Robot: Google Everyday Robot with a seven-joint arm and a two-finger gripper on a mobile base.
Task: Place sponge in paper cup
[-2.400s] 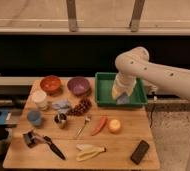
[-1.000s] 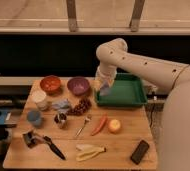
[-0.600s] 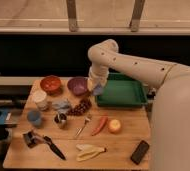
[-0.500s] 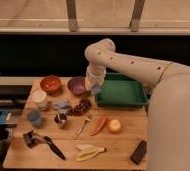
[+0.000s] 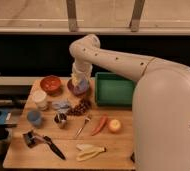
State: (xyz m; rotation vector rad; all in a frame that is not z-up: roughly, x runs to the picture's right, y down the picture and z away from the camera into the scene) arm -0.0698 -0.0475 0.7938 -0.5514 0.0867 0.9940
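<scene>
My gripper (image 5: 79,84) hangs from the white arm at the back of the wooden table (image 5: 18,155), just over the purple bowl (image 5: 73,90). It is shut on the sponge (image 5: 77,80), a pale yellow and blue block held above that bowl. The white paper cup (image 5: 40,99) stands upright at the table's left side, to the left of and nearer than my gripper, well apart from it.
An orange bowl (image 5: 51,84) sits behind the cup, and a green tray (image 5: 113,89) is at the back right. A blue cup (image 5: 34,118), metal cup (image 5: 61,120), grapes (image 5: 80,106), carrot (image 5: 100,125), orange fruit (image 5: 115,125), banana (image 5: 89,151) and black tool (image 5: 43,142) lie across the table.
My gripper has carried the sponge leftward from over the green tray to over the purple bowl, and the arm has swung left with it.
</scene>
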